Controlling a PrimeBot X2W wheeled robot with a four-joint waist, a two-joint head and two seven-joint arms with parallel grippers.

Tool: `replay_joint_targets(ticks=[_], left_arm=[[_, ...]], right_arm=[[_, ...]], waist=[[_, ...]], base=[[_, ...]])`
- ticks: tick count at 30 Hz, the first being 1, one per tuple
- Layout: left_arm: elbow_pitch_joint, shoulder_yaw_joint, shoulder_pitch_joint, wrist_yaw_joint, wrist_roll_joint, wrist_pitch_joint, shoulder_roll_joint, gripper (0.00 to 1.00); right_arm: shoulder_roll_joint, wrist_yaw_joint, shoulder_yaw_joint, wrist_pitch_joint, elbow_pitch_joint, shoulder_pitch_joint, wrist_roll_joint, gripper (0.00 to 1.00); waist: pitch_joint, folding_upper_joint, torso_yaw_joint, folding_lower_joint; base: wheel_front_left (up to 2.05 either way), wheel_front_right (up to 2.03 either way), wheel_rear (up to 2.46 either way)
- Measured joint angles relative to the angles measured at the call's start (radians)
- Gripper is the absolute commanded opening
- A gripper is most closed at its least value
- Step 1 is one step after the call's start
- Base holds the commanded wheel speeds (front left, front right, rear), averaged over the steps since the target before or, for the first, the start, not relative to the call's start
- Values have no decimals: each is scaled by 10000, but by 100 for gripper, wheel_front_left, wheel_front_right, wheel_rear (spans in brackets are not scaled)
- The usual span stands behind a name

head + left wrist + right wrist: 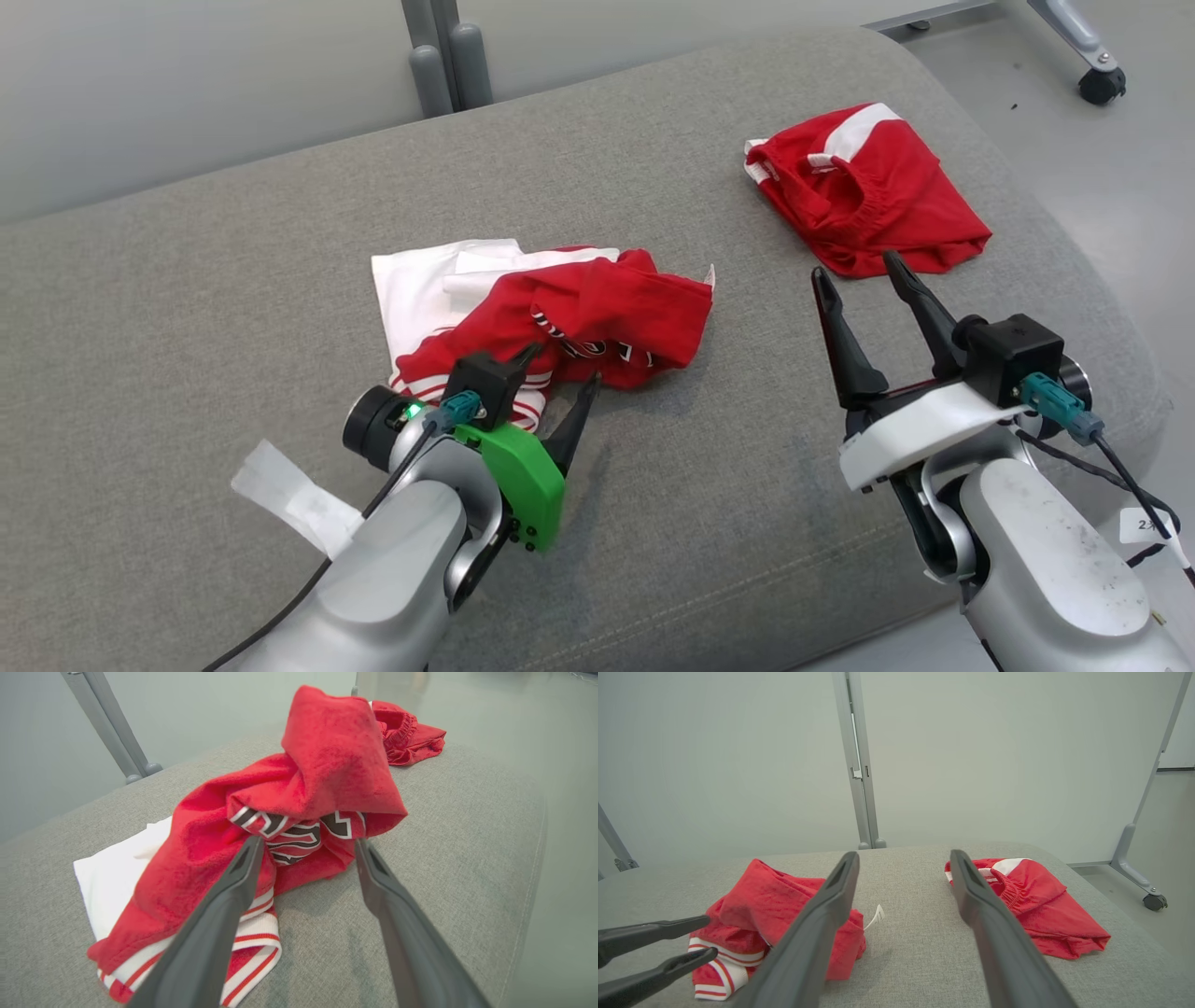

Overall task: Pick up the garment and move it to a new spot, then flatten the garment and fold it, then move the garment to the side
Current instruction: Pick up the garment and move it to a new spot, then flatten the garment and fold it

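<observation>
Where the grey, coarsely woven padded worktop (233, 308) rounds off at its edges, a crumpled red jersey (597, 317) lies near the middle. Its soft, plush-looking cloth is bunched into a humped fold over black-and-white lettering, with a ribbed red-and-white striped hem in front and a flat white panel spread beside it. At the jersey's near edge the left hand (565, 366) has its two long, dark, tapered fingers spread wide, gripping nothing. Equally wide open and empty, the right hand (855, 266) hovers with its tips just short of red shorts (868, 196), which have a gathered elastic waistband and a white stripe and lie well apart from the jersey.
</observation>
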Motion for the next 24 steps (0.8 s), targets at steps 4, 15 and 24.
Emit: replay_joint_targets(ticks=[4,15,24], left_arm=[[-180,69,0,230,-127,-146,4,100],[-692,54,-1,717,-17,-403,13,100],[-1055,-36,337,884,-142,-477,17,100]], right_arm=[[-88,65,-13,-2,111,2,0,100],[-297,859,759,489,1070,-221,-27,100],[-67,1310,999,1099,2314,-1345,-63,100]], waist=[[-52,0,208,0],[-139,0,1327,0],[-197,0,2370,0]], base=[[0,0,0],[0,0,0],[0,0,0]])
